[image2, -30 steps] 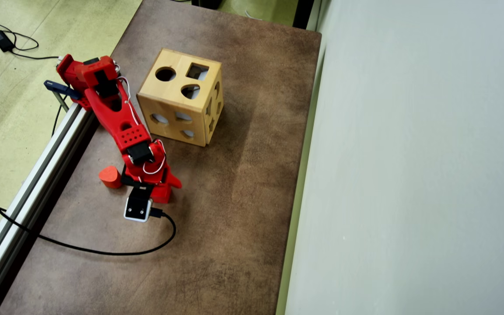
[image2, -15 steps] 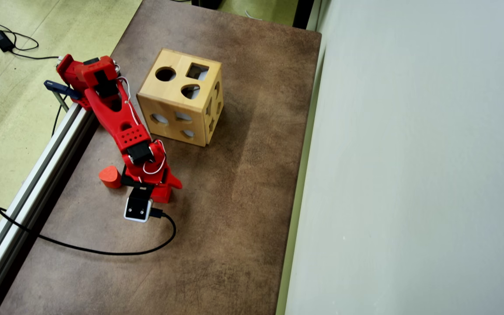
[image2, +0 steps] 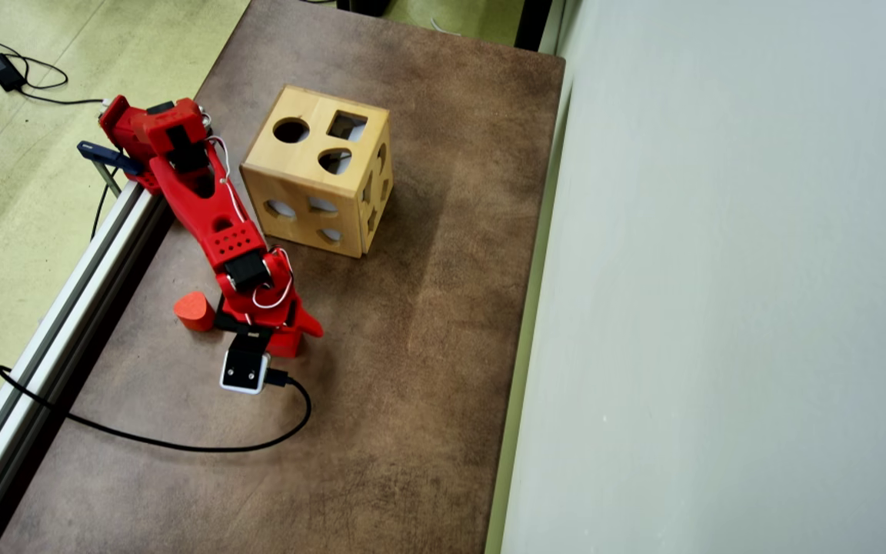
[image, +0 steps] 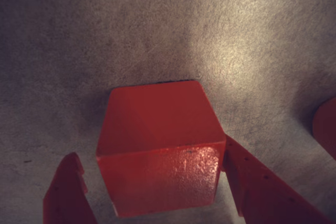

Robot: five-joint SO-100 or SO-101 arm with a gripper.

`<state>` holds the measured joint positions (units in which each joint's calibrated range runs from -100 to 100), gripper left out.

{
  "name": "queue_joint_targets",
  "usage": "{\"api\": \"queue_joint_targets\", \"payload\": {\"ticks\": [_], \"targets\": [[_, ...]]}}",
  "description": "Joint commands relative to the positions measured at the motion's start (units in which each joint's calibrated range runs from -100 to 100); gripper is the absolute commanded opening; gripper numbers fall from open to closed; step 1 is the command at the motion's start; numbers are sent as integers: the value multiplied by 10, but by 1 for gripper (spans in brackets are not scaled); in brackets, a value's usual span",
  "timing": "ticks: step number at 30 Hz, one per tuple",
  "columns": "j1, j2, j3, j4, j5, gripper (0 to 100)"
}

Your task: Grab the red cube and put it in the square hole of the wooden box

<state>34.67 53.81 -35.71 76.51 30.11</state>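
The pincer [image: 155,182] is seen in the wrist view with its two red fingers spread apart, one at the lower left and one at the lower right of the frame. The red cube [image: 157,145] sits between them on the brown mat [image: 236,35]. The right finger [image: 257,182] appears to be touching the cube's right edge, while a clear gap is left between the left finger [image: 65,192] and the cube's left face; nothing is clamped yet, so the pincer is judged open around the cube, not gripping it.

The coming move turns on this relation: the cube lies directly between the fingers, slightly toward the right one, and being a cube it offers no long axis to align with. Closing should be enough to seat it, though a small sideways push of the cube may be expected as the left finger comes in.

In the overhead view the cube [image2: 286,344] is mostly hidden beneath the wrist, only a red corner being visible. A red rounded block [image2: 194,310] stands just left of the arm. The wooden box [image2: 318,171] stands farther off, well apart from the cube, with its square hole [image2: 347,125] in the top face, right of a round hole.

No brand, label or readable writing can be made out in either view.
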Motion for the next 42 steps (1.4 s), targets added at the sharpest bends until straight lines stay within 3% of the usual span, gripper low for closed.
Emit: {"api": "queue_joint_targets", "payload": {"ticks": [1,7,17,24,31,36,42], "targets": [[2,-10,-20,-7,0,37],[2,-10,-20,-8,0,34],[2,-10,-20,-7,-1,1],[3,-59,-16,17,-1,2],[10,-246,-20,142,-4,2],[4,-379,-20,204,-43,2],[-15,-466,-12,214,-132,2]]}}
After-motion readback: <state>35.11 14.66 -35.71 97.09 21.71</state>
